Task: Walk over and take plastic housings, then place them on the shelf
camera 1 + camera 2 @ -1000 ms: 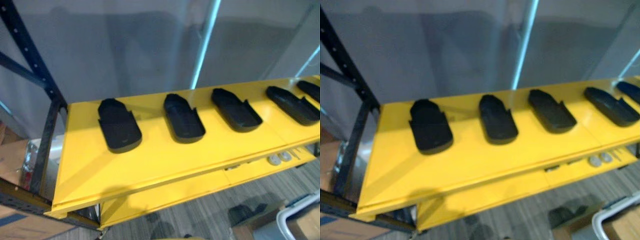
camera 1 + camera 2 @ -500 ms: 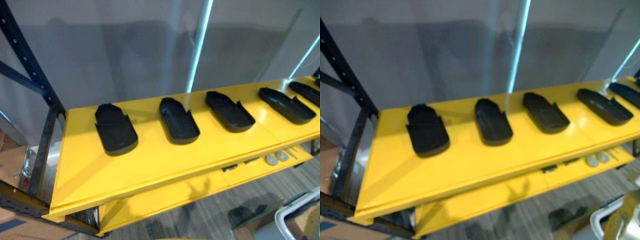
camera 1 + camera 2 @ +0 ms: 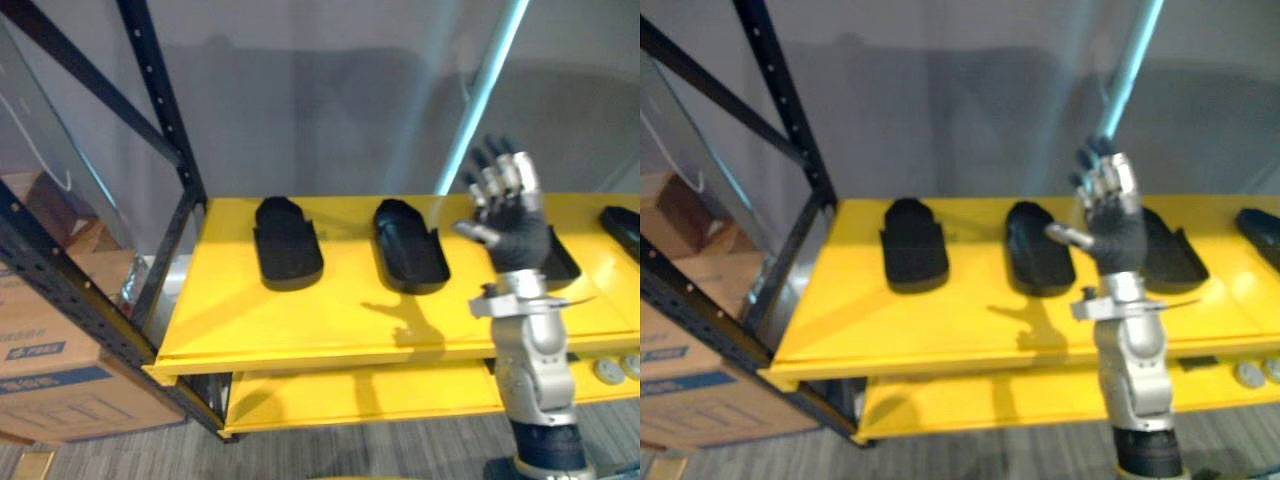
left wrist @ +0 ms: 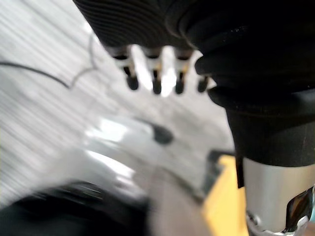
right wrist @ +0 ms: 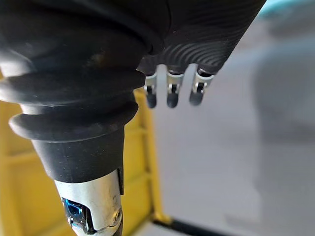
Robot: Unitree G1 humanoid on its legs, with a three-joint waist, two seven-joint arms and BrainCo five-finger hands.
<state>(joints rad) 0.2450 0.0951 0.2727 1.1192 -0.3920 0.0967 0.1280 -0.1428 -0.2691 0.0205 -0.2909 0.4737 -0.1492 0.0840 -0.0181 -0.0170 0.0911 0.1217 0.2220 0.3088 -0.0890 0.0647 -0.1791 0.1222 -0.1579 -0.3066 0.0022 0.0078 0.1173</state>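
Left eye view: housings (image 3: 288, 240) line yellow shelf (image 3: 330, 322).

Black plastic housings (image 3: 288, 245), yellow shelf (image 3: 330, 312), brown cardboard boxes (image 3: 60, 372)

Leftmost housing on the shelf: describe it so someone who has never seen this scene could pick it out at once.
Find the yellow shelf on the black rack. On its top lies a row of black plastic housings; the leftmost housing is the one nearest the rack's upright. Only it has bare yellow on its left, and it lies farthest from the raised right hand.
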